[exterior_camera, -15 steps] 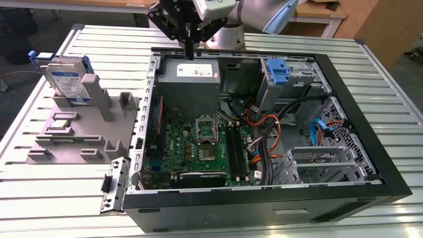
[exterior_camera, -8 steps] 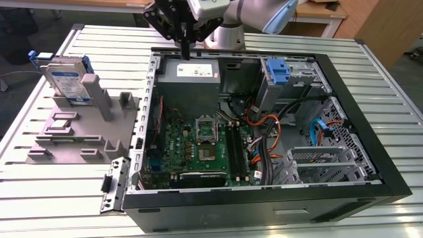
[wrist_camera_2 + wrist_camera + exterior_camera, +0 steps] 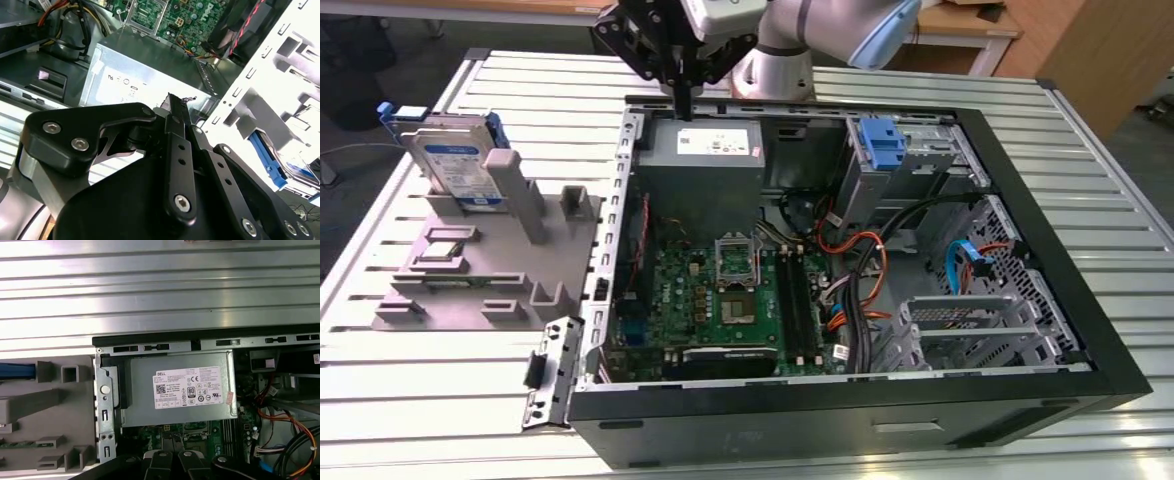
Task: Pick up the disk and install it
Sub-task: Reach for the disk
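Over power supply (image 3: 707, 150), claw (image 3: 682, 105), disk (image 3: 459, 160) on stand (image 3: 467, 268)

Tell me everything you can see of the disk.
The disk is a flat silver-metal drive with a blue-and-white label and blue plastic rails along its edges. It stands on edge in the grey holder on the slatted table, to the exterior view's left of the open computer case. The gripper is apart from it, over the case.
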`<state>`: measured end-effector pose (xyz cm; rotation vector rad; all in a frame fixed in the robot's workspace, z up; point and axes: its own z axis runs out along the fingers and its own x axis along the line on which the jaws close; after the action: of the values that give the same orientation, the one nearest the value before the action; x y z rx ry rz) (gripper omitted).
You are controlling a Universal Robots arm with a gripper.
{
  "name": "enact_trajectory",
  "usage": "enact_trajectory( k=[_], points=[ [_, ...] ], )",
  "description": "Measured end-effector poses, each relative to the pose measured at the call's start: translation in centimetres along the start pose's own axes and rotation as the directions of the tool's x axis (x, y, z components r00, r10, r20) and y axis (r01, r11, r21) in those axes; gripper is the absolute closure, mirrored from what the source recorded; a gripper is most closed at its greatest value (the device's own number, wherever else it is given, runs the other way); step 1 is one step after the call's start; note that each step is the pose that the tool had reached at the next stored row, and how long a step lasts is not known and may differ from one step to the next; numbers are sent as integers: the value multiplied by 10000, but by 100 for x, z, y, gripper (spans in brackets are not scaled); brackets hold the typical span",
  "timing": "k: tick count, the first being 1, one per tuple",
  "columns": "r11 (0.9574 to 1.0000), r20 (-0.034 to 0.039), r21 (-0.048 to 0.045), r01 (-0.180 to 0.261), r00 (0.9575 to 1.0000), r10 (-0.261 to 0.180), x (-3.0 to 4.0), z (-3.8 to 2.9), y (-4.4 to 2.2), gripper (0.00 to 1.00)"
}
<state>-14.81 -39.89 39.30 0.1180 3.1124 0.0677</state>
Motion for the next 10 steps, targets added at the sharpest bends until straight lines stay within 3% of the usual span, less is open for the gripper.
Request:
enact_trajectory(
  k=[10],
  points=[
    [10000,0,1,1,10000,-1,85,-2,-6,89]
  ],
)
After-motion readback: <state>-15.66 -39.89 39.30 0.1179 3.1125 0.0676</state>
